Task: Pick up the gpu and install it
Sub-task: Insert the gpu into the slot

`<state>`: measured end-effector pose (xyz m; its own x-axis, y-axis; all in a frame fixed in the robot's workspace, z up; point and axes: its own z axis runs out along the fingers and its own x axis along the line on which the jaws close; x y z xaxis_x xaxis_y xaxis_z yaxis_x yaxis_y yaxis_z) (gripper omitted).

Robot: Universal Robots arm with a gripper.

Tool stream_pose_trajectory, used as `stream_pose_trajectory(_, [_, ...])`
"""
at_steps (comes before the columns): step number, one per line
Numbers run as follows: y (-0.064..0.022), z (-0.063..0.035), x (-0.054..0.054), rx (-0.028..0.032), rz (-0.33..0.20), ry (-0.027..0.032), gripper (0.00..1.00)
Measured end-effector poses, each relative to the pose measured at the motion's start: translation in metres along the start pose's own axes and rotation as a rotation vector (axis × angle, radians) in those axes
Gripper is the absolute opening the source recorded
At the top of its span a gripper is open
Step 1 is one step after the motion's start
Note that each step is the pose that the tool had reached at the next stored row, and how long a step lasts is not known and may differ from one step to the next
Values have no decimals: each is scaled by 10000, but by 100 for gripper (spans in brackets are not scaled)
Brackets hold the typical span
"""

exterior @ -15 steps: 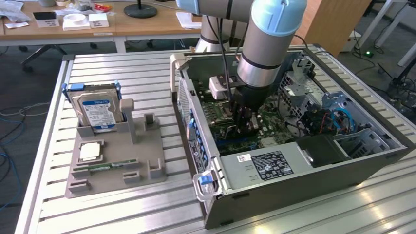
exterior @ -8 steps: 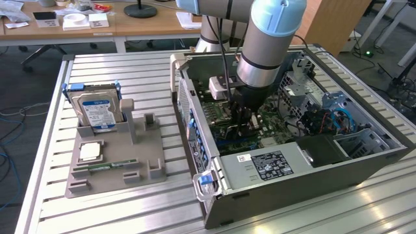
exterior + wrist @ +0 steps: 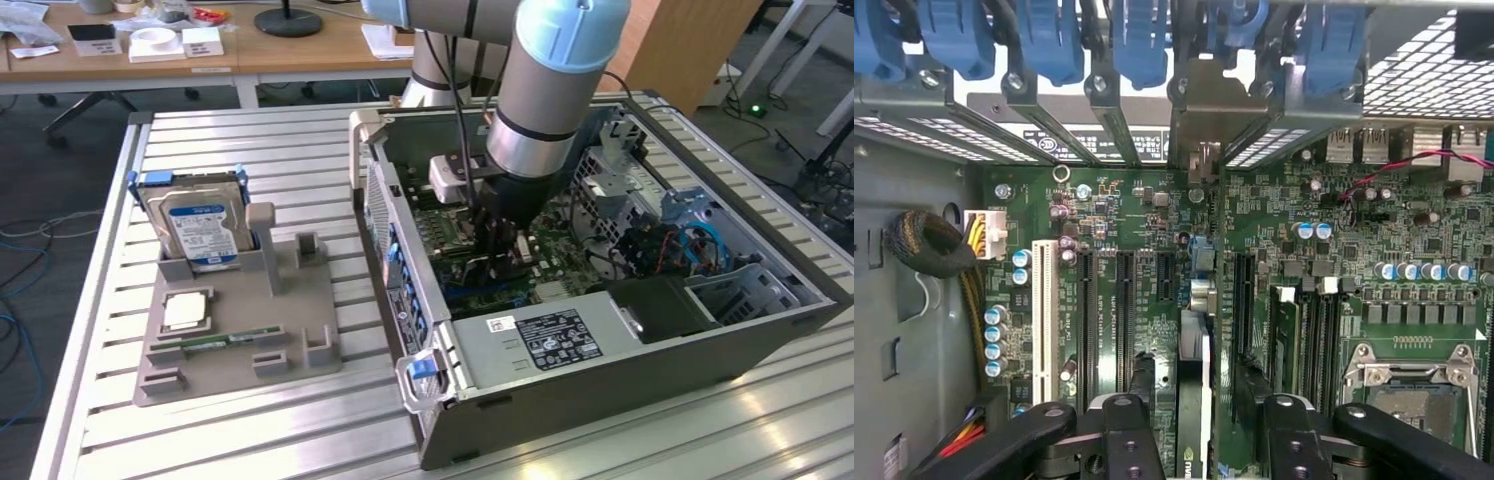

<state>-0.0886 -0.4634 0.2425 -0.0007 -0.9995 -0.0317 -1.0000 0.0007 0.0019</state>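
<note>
1. Black fingers (image 3: 1124, 430) of the tool (image 3: 1199, 440) stand open astride the gpu (image 3: 1192, 370), edge-up in its motherboard (image 3: 1414, 230) slot at six o'clock
2. Thin, stiff, light, fragile card: judged best held by its bare long edges or metal bracket

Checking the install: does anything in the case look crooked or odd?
Nothing stands out. The gpu stands straight on the motherboard, its bracket upright, with the gripper open around it.
</note>
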Motion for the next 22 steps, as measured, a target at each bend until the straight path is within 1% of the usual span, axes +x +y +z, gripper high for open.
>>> stream_pose_trajectory(8, [1,-69,-3,1,1,25,45])
stream_pose_trajectory(21, [1,-69,-3,1,2,25,45])
stream_pose_trajectory(22, [1,-69,-3,1,1,25,44])
